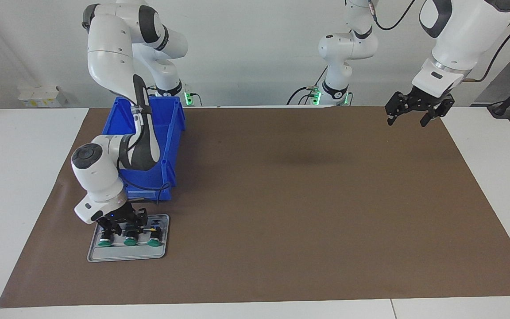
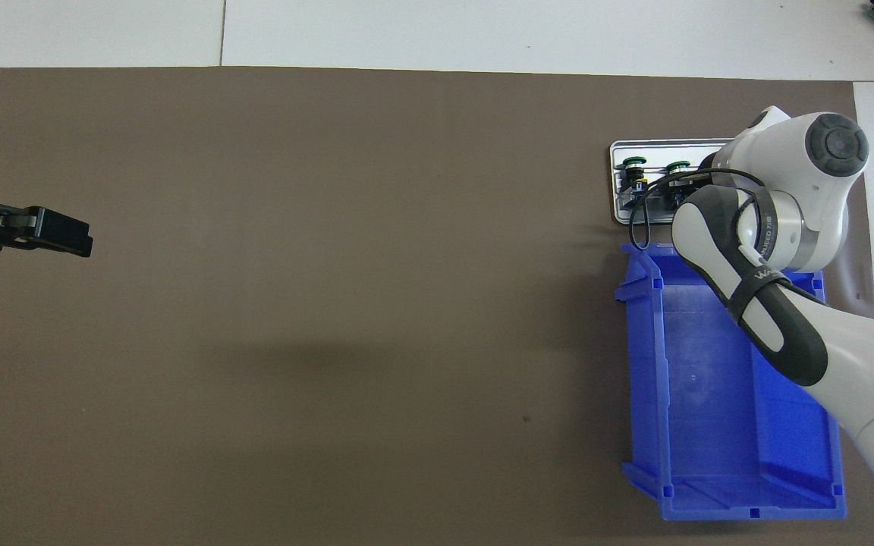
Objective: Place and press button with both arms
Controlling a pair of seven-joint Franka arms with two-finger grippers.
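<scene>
While the left gripper (image 1: 412,111) waits spread wide, high over the mat's (image 1: 281,199) edge at the left arm's end of the table, the right gripper (image 1: 122,225) is down on the grey tray (image 1: 126,256) by the blue bin (image 1: 166,133). Three green-capped buttons lie in a row on that tray; the gripper straddles the black bodies around the middle button (image 1: 130,241), its cap pointing away from the robots. Whether the fingers have clamped it cannot be told. The low, square approach suggests a pick-up by the body, sparing the cap for pressing.
</scene>
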